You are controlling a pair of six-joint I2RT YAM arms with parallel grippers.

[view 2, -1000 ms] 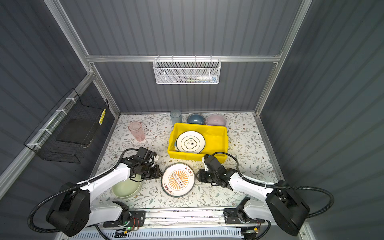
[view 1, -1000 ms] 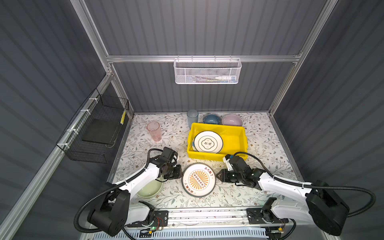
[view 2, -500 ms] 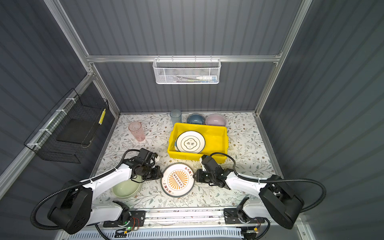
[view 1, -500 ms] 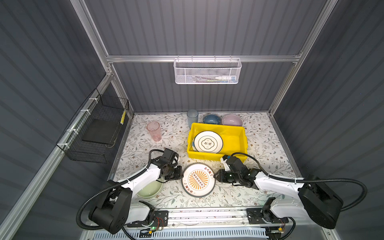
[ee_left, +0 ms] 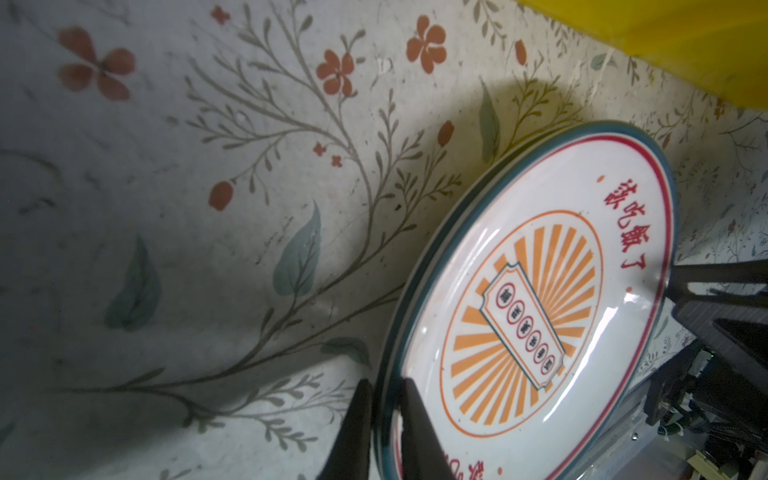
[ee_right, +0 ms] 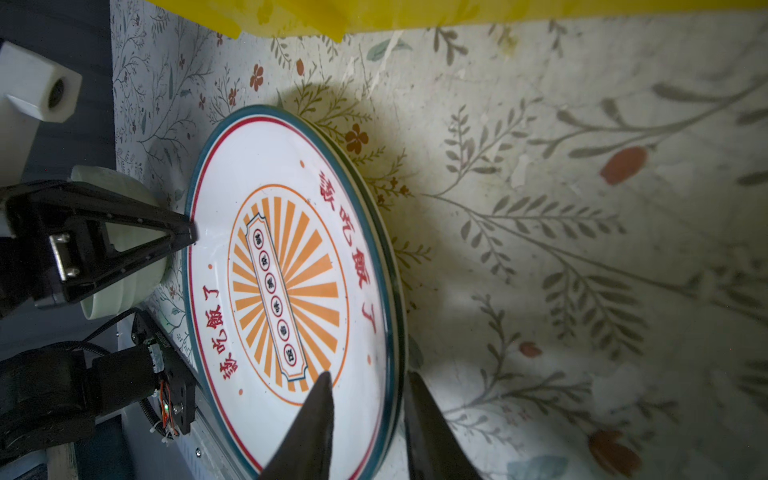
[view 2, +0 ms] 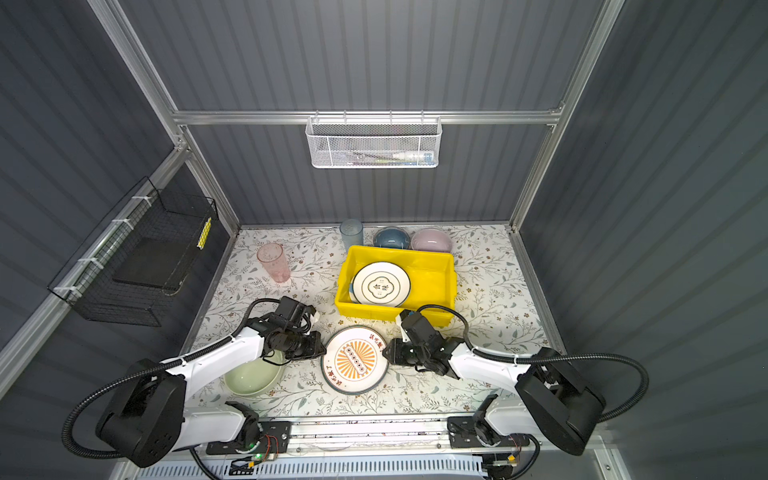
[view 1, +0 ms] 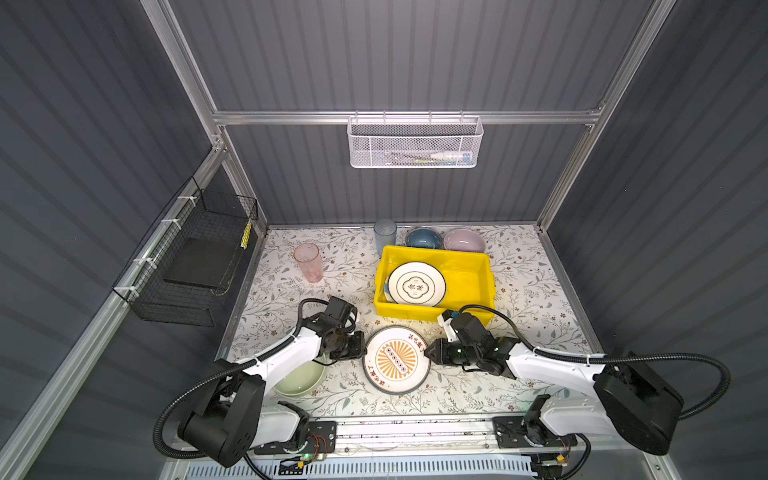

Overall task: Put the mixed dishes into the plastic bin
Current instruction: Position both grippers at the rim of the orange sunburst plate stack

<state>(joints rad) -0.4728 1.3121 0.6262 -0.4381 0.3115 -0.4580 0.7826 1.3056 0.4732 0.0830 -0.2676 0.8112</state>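
Left wrist view: left hand (ee_left: 387,384), held low, pinches plate (ee_left: 519,316) rim.

- Both top views: one stereo head, mounted high over the near edge, looking steeply down over the floral-patterned tabletop (view 1: 332,266); distant, near-identical coverage.
- Left wrist view: close, low, grazing across the round green-rimmed plate with an orange sunburst (ee_left: 519,311) from the left.
- Right wrist view: equally close, facing back from the right.
- All four views share that plate and the bright yellow rectangular plastic bin (view 1: 465,282).
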